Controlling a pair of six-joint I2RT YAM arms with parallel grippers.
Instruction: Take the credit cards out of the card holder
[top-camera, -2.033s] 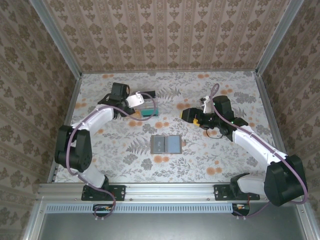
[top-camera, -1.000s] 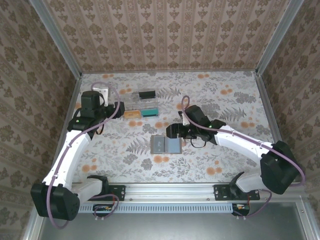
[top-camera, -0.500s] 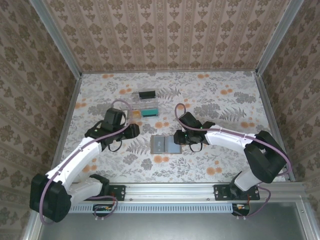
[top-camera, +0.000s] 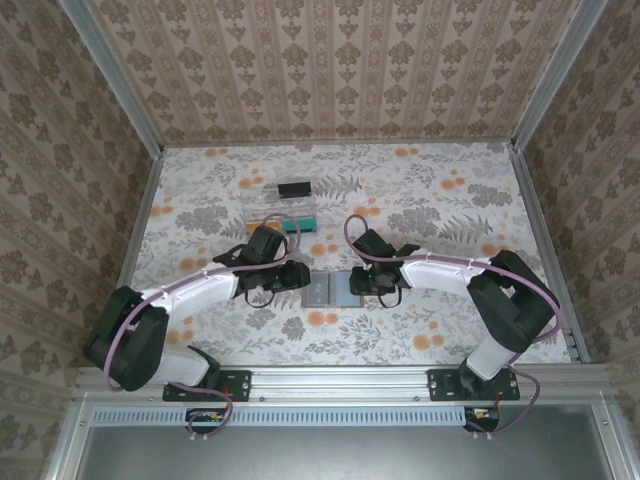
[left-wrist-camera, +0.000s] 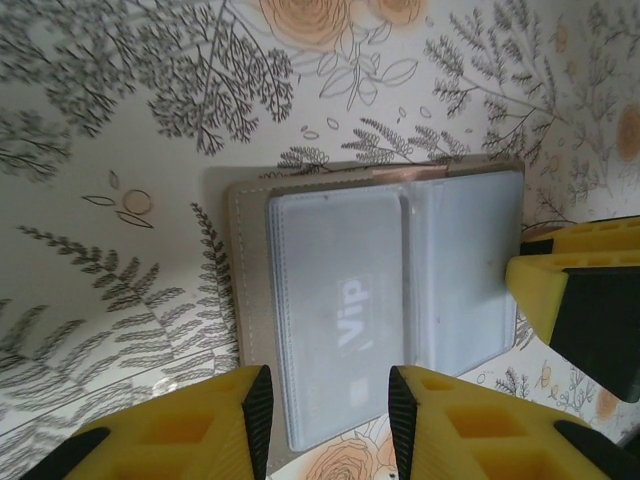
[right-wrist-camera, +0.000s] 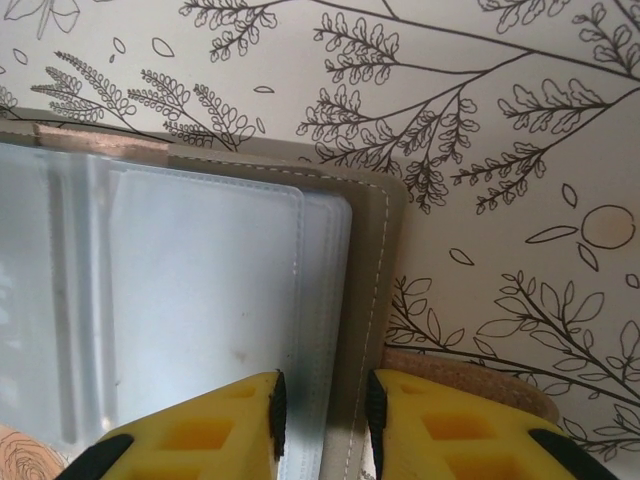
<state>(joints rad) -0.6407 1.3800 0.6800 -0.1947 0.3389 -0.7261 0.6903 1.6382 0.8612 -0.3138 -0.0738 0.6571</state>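
1. Lying open and flat at the centre of the floral table (top-camera: 420, 190), the card holder (top-camera: 331, 290) shows its grey-blue pockets upward.
2. My left gripper (left-wrist-camera: 328, 385) stands at the holder's left side. Its jaws are narrow, with a strip of pocket panel between the yellow fingers (left-wrist-camera: 180, 425). They do not pinch it.
3. My right gripper (right-wrist-camera: 325, 392) stands at the opposite side, jaws narrow over the stitched border. I cannot tell its grip.
4. A credit card (left-wrist-camera: 352, 300) marked "ViP" lies inside the clear pocket beneath my left gripper.
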